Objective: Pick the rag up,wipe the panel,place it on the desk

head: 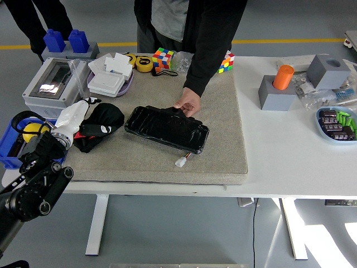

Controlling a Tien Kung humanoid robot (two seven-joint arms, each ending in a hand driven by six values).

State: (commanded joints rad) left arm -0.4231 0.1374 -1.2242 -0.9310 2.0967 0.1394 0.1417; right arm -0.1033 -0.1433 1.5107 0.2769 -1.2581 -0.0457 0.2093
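Note:
The black rag (103, 124), with a small red tag, lies bunched on the grey mat (223, 151) at the left. The black glossy panel (166, 129) lies flat at the mat's middle, with a white connector (181, 162) on a wire at its front edge. My left arm (33, 184) comes in from the lower left. Its pale hand (72, 118) is at the rag's left edge, touching or just above it. A person's hand (188, 104) rests on the panel's far edge and holds it. My right arm is out of view.
A grey electrical box (50, 84) and a purple tray of white plastic boxes (109, 81) stand behind the rag. A blue bin (11, 151) is at the far left. Puzzle cubes (163, 57), tape, grey blocks with an orange cylinder (283, 77) and a parts tray (337, 124) stand to the back and right.

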